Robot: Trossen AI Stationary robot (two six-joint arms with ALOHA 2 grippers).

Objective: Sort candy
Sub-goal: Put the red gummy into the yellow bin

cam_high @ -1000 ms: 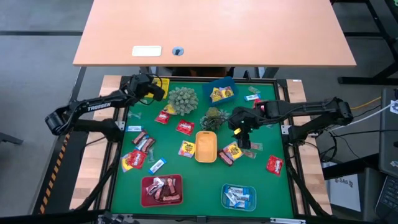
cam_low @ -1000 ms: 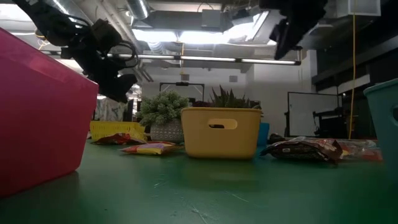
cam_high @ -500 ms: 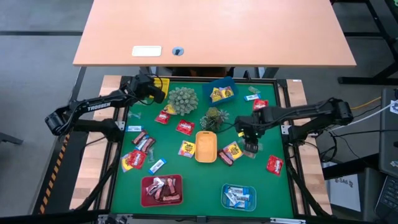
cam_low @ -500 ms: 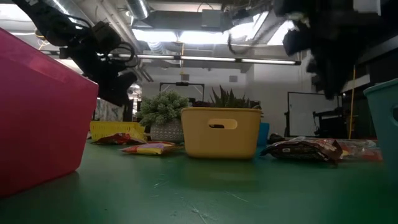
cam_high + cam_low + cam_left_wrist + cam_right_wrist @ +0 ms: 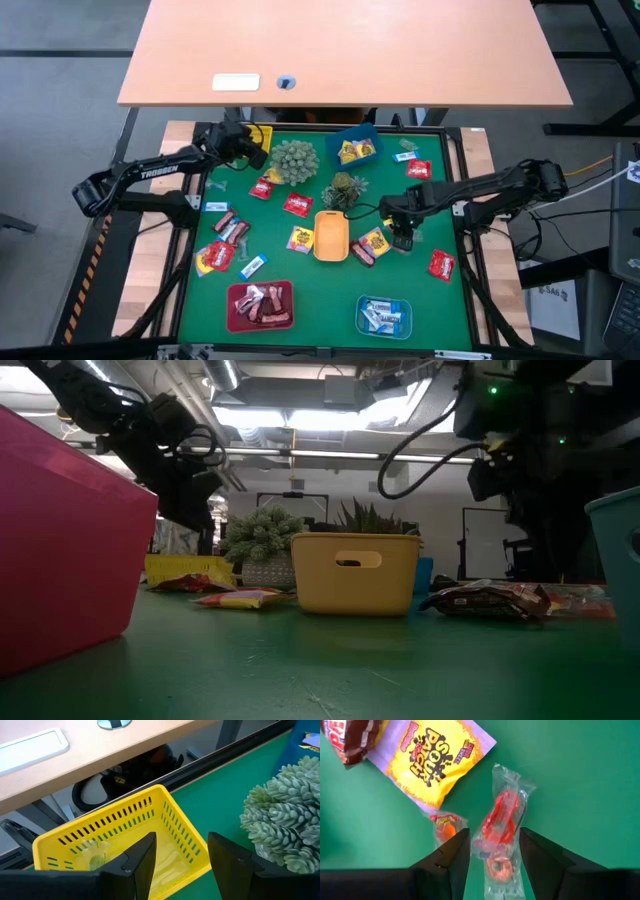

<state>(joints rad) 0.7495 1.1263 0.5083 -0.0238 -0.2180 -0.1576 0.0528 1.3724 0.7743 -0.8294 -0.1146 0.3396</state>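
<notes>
Two arms work over the green counter [image 5: 300, 270]. At far left, the left end effector [image 5: 177, 855] hangs with its fingers spread and empty above the yellow basket [image 5: 125, 840], where a pale wrapped sweet [image 5: 95, 855] lies; a second ago those fingers stood narrower. Loose candy [image 5: 215, 255] lies scattered across the mat, with sorted pieces in the red tray [image 5: 260, 305] and blue tray [image 5: 384, 316]. Further right, the right end effector [image 5: 490, 857] straddles a clear-wrapped red sweet [image 5: 501, 820] with its fingers apart, just beside a yellow sour packet [image 5: 427, 757]. To grip well, it should probably drop straight down, keep the wrapper centred, and avoid catching the small orange sweet [image 5: 445, 827] alongside. Compared with earlier, this arm has swung rightward and lowered toward the mat.
</notes>
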